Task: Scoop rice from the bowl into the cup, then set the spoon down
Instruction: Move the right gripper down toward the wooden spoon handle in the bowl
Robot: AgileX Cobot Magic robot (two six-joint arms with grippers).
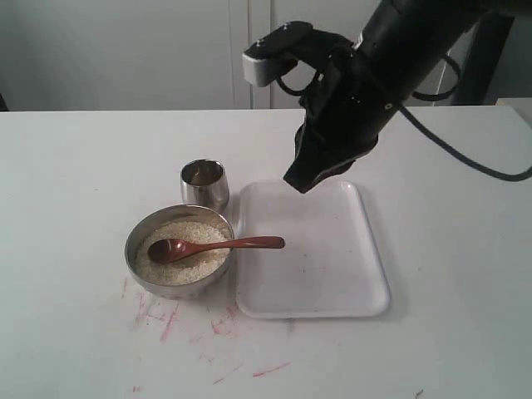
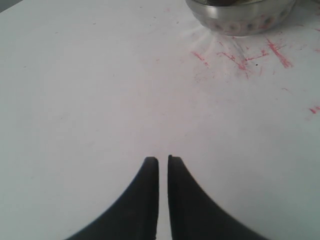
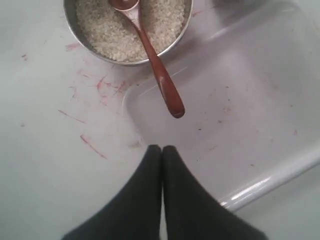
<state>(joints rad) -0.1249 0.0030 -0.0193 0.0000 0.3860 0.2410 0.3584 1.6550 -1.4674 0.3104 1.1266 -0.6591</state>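
The wide steel bowl (image 1: 131, 246) holds the rice (image 1: 199, 262). The wooden spoon (image 1: 241, 243) lies with its scoop in the rice and its handle sticking out over the bowl's rim, above the tray's edge. The small steel cup (image 1: 204, 184) stands just behind the bowl. My right gripper (image 1: 298, 184) hangs shut and empty above the tray's far part, apart from the spoon. In the right wrist view its tips (image 3: 161, 148) point toward the spoon handle (image 3: 161, 82). My left gripper (image 2: 163, 159) is slightly open over bare table, some way from the bowl (image 2: 240, 22).
A white plastic tray (image 1: 332, 274) lies right of the bowl, touching it or nearly so. Red scribble marks (image 1: 166, 320) cover the table in front of the bowl. A white wall rises behind the table.
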